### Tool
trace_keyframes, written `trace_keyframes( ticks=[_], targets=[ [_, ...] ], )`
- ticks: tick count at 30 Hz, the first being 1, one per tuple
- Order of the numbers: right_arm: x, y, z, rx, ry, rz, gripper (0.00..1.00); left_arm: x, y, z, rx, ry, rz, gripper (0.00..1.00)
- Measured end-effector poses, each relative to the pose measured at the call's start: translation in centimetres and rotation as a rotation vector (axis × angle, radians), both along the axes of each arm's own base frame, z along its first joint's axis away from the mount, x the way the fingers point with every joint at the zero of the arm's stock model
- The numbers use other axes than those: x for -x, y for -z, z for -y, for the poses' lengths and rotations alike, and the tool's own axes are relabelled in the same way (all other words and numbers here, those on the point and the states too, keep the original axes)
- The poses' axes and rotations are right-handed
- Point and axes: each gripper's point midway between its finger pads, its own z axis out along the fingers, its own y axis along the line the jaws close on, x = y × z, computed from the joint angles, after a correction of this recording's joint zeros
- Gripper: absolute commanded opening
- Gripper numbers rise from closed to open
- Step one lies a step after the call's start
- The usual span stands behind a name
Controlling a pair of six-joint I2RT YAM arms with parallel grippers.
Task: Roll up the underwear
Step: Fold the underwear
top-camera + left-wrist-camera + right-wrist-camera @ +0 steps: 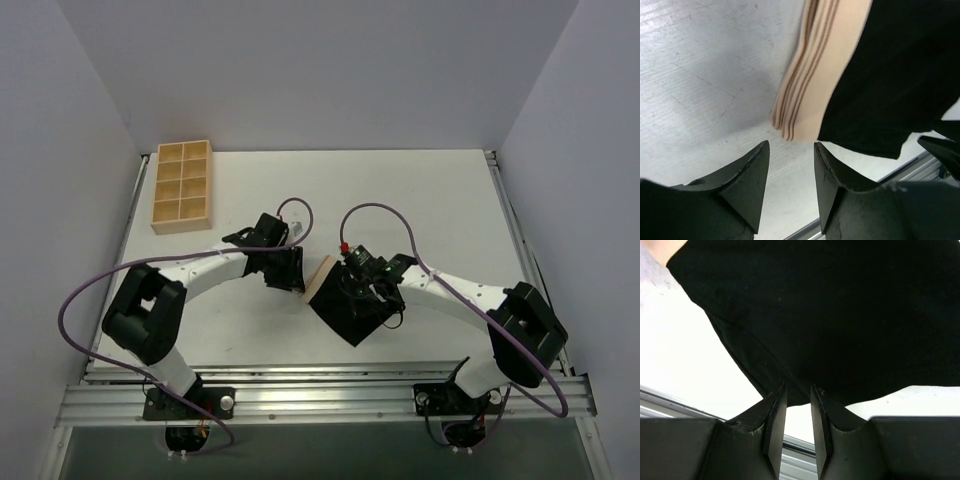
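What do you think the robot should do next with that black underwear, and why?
Probably the left gripper should ease forward and close on the tan waistband. Its fingers stand apart just short of that edge, holding nothing, while the underwear lies flat and unrolled, the right gripper at its hem.

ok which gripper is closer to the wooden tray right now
Left. The left gripper sits below and right of the wooden tray; the right gripper is farther right, over the underwear.
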Motion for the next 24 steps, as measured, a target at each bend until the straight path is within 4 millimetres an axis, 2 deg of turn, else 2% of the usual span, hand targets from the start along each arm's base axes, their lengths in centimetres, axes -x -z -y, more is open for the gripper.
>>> trace_keyframes(
  ticks=[3,5,16,19,24],
  targets=[
    [-0.1,0.0,-0.1,-0.006,0.015,0.004,0.22,-0.1,-1.5,0.1,0.021,0.020,0.045,0.49],
    [-0.2,-0.1,-0.1,-0.007,0.023,0.004,0.22,-0.1,-1.8,0.1,0.027,0.039,0.057,0.49],
    [-0.3,-0.2,-0.3,-0.017,0.046,0.007,0.22,2.0,1.6,0.8,-0.042,0.155,-0.017,0.54],
    [-0.3,-0.5,-0.2,-0.021,0.052,0.014,0.22,1.7,2.1,0.8,-0.059,0.163,-0.021,0.54],
    [-0.4,-1.0,-0.2,-0.029,0.060,0.026,0.22,-0.1,2.0,1.3,-0.083,0.152,0.014,0.55]
  ],
)
